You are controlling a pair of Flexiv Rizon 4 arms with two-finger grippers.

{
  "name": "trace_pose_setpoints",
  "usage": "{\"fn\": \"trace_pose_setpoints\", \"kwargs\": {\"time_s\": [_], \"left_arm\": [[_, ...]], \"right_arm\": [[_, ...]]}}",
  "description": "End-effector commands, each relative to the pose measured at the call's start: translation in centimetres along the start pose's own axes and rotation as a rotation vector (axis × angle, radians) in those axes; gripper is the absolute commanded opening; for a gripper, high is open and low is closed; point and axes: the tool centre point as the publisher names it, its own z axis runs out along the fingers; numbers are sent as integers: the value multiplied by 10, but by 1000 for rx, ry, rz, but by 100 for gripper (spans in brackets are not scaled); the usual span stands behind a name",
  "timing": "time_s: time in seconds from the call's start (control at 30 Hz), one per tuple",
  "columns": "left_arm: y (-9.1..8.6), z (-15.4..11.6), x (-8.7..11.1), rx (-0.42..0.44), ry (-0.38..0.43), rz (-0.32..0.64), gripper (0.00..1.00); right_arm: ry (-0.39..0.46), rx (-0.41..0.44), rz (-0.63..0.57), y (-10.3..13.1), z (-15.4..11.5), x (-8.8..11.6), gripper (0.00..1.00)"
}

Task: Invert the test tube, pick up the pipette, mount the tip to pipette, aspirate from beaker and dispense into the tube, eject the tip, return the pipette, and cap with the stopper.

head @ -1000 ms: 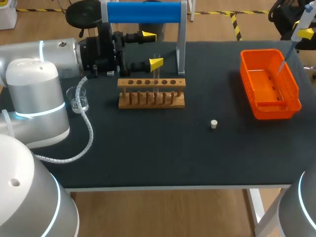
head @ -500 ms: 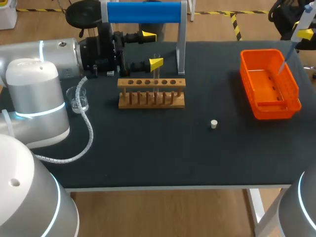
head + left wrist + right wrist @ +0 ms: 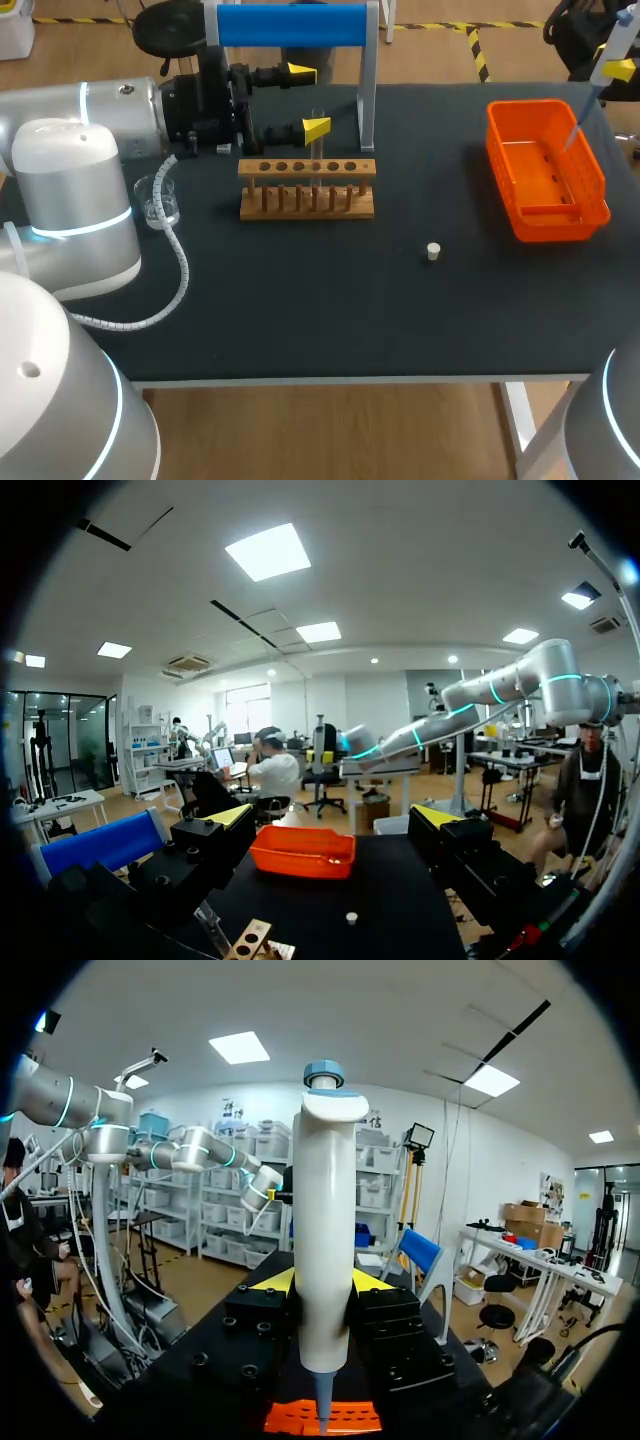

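- Right fingers (image 3: 272, 1281): yellow-tipped pair closed from both sides on the white body of the pipette (image 3: 324, 1250). The pipette is held upright, its blue-capped plunger end uppermost.
- Pipette, lower end: the narrow bluish point hangs over the orange basket (image 3: 547, 170), inside the line of its rim. Whether it touches the basket floor cannot be told. In the right wrist view the basket shows directly under the point.
- Right arm: enters at the far right corner of the table (image 3: 330, 310) in the head view. Both yellow tips and the pipette are visible there.
- Left fingers (image 3: 229, 815): spread wide with nothing between them. In the left wrist view the basket, the stopper and one end of the rack lie ahead of them.
- Left fingers, placement: level above the far left part of the table, one tip behind the wooden rack (image 3: 307, 188), the other beside the blue-barred stand (image 3: 292, 25).
- Test tube (image 3: 318, 150): clear, upright in a hole of the rack, right of its middle. It is just beside the nearer left fingertip; contact cannot be told.
- Beaker (image 3: 160, 201): clear glass, on the table left of the rack, close under the left arm.
- Stopper (image 3: 433, 251): small and pale, alone on the dark table between the rack and the basket, nearer the front edge.
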Motion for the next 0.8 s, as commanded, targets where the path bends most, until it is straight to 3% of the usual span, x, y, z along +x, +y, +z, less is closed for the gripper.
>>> {"fn": "trace_pose_setpoints", "kwargs": {"time_s": [0.03,0.17,0.3,0.57,0.8], "left_arm": [[1,1,0,1,-1,1,100],[1,1,0,1,-1,1,100],[-6,30,-9,-7,-34,-2,100],[-25,106,-31,-9,-69,-24,100],[-47,177,-46,0,-50,-24,100]], "right_arm": [[0,3,0,1,0,0,0],[0,3,0,1,0,0,0],[0,3,0,1,0,0,0],[0,3,0,1,0,0,0],[0,3,0,1,0,0,0]]}}
